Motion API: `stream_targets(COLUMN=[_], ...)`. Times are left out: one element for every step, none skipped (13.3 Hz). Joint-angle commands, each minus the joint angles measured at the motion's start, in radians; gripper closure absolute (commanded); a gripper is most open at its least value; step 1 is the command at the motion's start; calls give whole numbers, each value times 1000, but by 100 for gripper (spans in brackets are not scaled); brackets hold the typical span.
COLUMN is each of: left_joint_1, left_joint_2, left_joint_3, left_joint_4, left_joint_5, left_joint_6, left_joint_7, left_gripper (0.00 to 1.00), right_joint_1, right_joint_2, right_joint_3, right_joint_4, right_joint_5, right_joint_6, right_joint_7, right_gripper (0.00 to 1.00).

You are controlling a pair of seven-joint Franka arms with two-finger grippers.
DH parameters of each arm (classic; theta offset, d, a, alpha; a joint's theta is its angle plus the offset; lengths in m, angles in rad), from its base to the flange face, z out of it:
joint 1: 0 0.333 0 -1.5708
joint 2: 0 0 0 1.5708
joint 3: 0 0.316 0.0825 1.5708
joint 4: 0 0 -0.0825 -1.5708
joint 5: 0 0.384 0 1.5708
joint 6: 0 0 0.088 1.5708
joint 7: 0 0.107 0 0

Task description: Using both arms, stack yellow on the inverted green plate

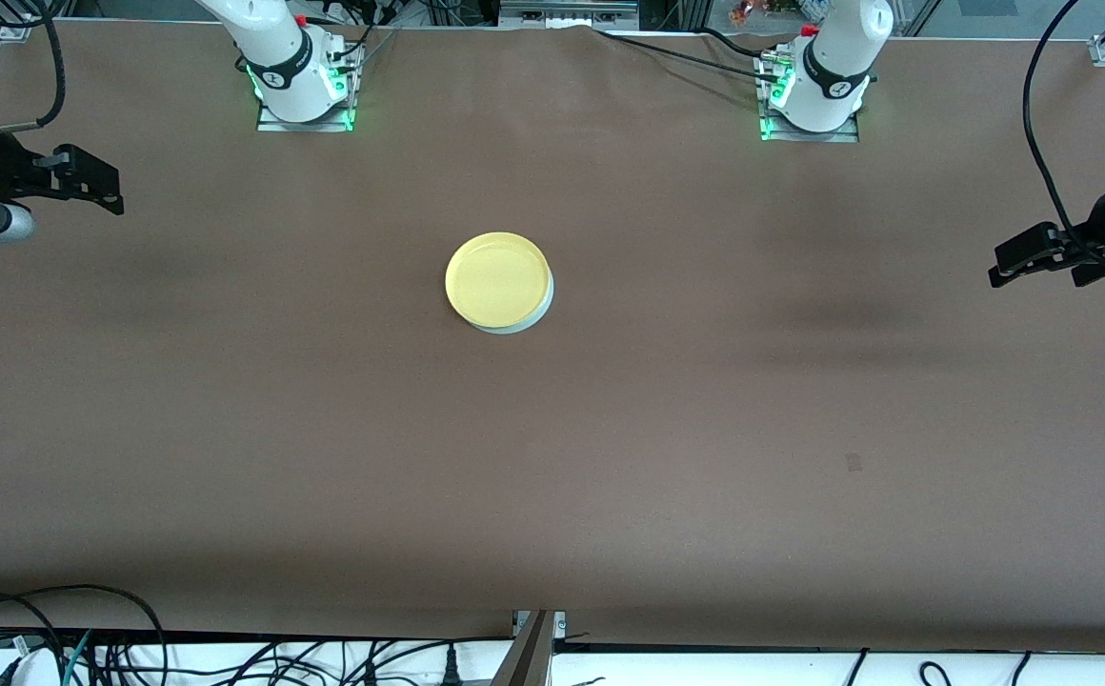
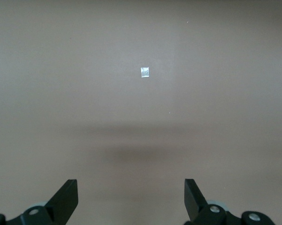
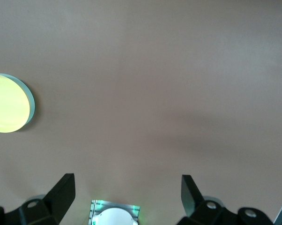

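The yellow plate (image 1: 497, 278) lies upright on the inverted green plate (image 1: 526, 322) in the middle of the table; only a pale crescent of the green plate shows under it. Both also show in the right wrist view: the yellow plate (image 3: 7, 103) with the green plate's rim (image 3: 31, 105) beside it. My right gripper (image 1: 112, 195) (image 3: 128, 183) is open and empty, up over the right arm's end of the table. My left gripper (image 1: 998, 265) (image 2: 131, 187) is open and empty, up over the left arm's end of the table. Both are well away from the plates.
The brown table cover spreads around the stack. A small pale patch (image 1: 853, 462) (image 2: 144, 72) lies on the cover toward the left arm's end. The arm bases (image 1: 305, 90) (image 1: 814, 100) stand along the table's back edge. Cables (image 1: 114, 648) hang below the edge nearest the front camera.
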Motion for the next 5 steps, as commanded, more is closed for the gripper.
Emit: stream_targets(left_joint_1=[5, 5, 6, 6, 6], left_joint_2=[8, 8, 8, 8, 8], left_joint_3=[-5, -5, -4, -4, -4], left_joint_4=[20, 20, 20, 22, 27], left_joint_5=[18, 17, 15, 17, 17], left_joint_6=[-1, -1, -1, -1, -1], left_joint_7=[8, 8, 8, 8, 8], left_gripper=[0, 0, 0, 0, 0], right_joint_1=[-12, -12, -14, -14, -12], right_joint_2=[13, 15, 21, 22, 22], right_joint_3=[-12, -14, -14, -14, -14], right_joint_4=[7, 10, 13, 13, 13], right_joint_5=[-12, -12, -12, -12, -12], right_joint_6=[-19, -15, -17, -18, -16], right_joint_7=[-16, -16, -19, -18, -16], right_gripper=[0, 0, 0, 0, 0])
